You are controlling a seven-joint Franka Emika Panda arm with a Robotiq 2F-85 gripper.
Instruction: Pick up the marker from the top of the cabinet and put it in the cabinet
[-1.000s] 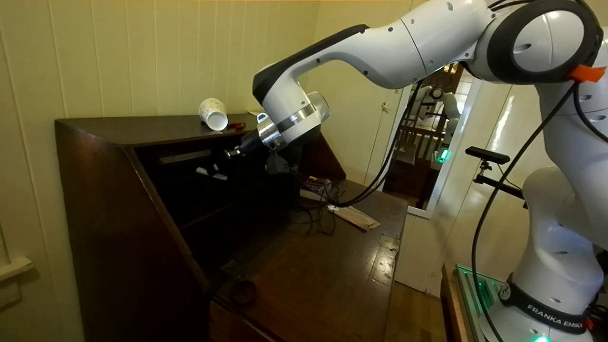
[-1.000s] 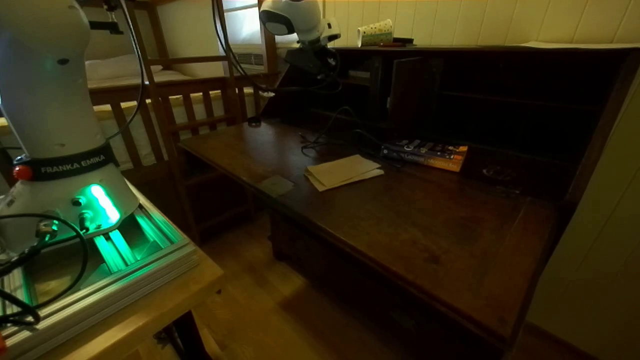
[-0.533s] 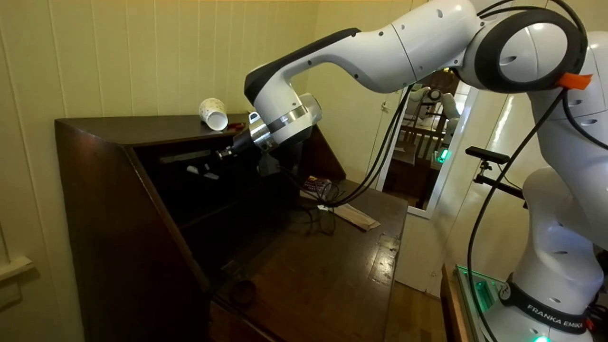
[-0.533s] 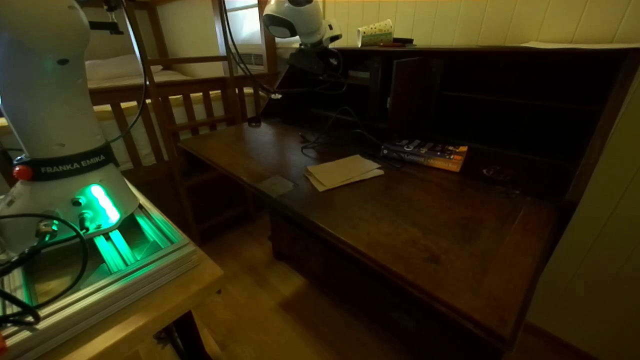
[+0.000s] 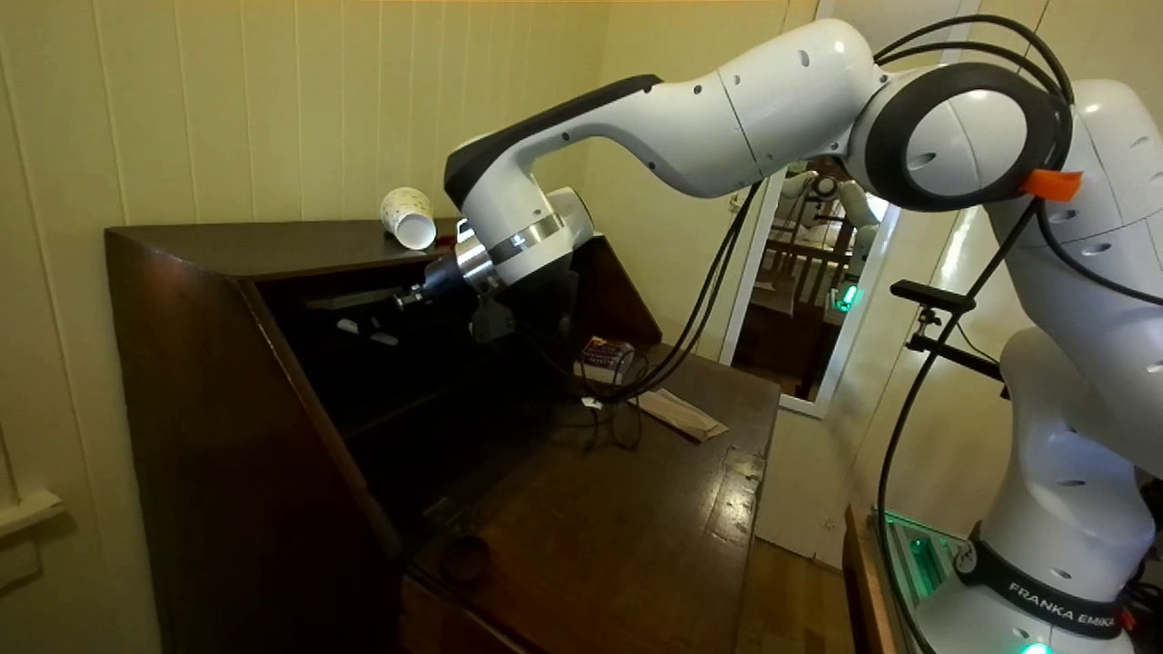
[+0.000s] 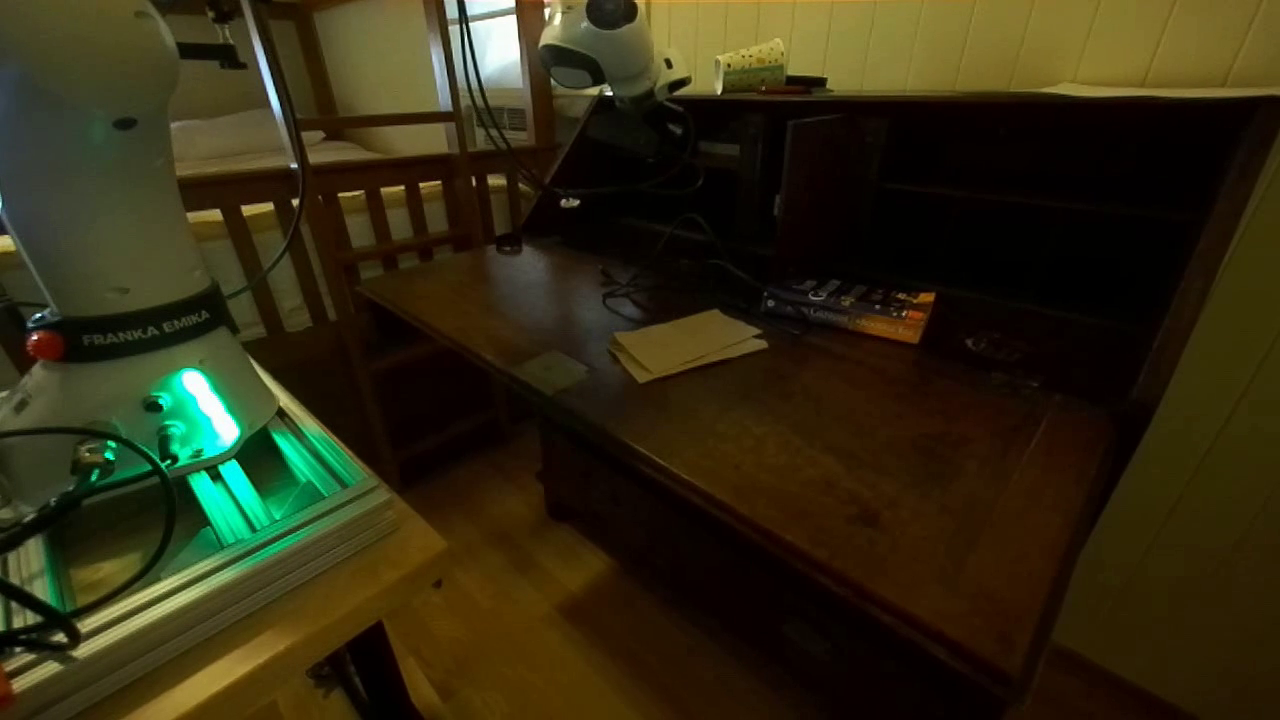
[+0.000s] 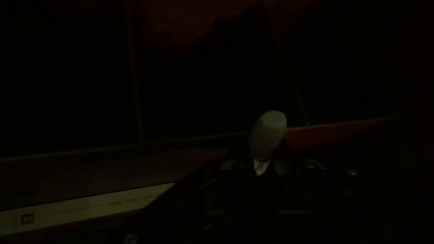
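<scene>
The dark brown cabinet (image 5: 218,409) stands against the wall; it also shows in the other exterior view (image 6: 1000,420). My gripper (image 5: 365,331) is at its open upper compartments, below the top board. The marker shows as a pale stick (image 5: 347,325) poking out on both sides of a dark finger. In the wrist view the marker (image 7: 269,130) is a pale round-ended cylinder between the fingertips of my gripper (image 7: 259,166), which is shut on it. The wrist view is very dark, so the fingers barely show. The gripper is hard to make out in an exterior view (image 6: 650,135).
A spotted white cup (image 5: 409,218) lies on the cabinet top, beside a red item (image 6: 785,90) and a black item (image 6: 806,82). A pale book spine (image 7: 84,206) and dividers show inside. Books (image 6: 850,308), a folded paper (image 6: 688,345) and cables lie on the desk surface.
In an exterior view my gripper and the marker have moved left, further along the upper compartments. The arm has lowered and stretched forward. The cup and the desk items have not moved.
</scene>
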